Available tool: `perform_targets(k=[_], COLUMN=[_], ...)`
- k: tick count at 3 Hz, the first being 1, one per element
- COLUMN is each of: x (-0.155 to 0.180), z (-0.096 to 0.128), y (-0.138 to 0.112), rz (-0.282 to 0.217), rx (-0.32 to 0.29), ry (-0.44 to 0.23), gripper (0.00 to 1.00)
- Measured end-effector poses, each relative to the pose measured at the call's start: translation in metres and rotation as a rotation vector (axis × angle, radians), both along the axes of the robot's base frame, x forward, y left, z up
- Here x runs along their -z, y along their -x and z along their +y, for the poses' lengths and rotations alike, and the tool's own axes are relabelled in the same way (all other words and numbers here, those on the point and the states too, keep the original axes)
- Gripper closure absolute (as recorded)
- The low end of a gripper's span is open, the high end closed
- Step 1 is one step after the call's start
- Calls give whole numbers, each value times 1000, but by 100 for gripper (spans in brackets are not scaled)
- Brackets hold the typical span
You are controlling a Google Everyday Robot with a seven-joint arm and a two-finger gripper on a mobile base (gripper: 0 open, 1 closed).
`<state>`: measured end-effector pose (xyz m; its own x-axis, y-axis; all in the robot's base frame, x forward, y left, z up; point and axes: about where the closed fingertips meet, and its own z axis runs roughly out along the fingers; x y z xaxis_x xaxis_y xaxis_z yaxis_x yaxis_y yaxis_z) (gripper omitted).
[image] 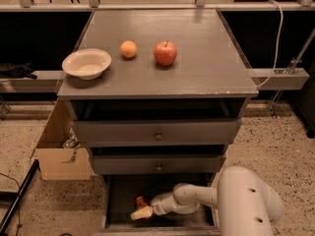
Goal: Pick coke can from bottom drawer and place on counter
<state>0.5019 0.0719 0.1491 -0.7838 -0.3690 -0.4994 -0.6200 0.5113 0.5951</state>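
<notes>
Camera view looks down on a grey wooden three-drawer cabinet whose flat, square top, the desk [206,58], lies well above and behind the gripper. Speckled stone floor [275,146] spreads out on both sides of the gripper. A bulky white robot arm [246,205] fills the lower right corner and reaches leftward to the gripper inside the bottom drawer [120,193]. This is the lowest and deepest grey drawer, standing open with a dark interior all around the gripper.

Directly above the gripper sit two shallower grey drawers, the middle drawer [197,163] and the top drawer [197,131]. Each has a small round knob and a dark gap over its front. An open brown cardboard box [61,161] stands on the floor up and to the left of the gripper, close against the cabinet's side.

On the desk, far above the gripper and to its left, rests a shallow cream bowl [86,63]. A small round orange fruit [128,49] lies almost straight above the gripper, and a round red apple [165,53] stands a little to the right of that line. The three are apart from one another.

The small red metal coke can [141,201] lies in the bottom drawer just behind the gripper, so near that contact cannot be judged. The cream-tipped gripper [141,213] hangs low in the drawer, near its front edge; I cannot tell whether it is apart or together.
</notes>
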Motion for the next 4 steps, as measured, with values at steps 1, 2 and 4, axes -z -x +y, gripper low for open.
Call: perform_targets(k=[1, 2, 4], x=[0, 0, 0], z=[0, 0, 0], y=[0, 0, 0], rz=[0, 0, 0], rx=[0, 0, 0], ry=[0, 0, 0], gripper=[40, 64, 100])
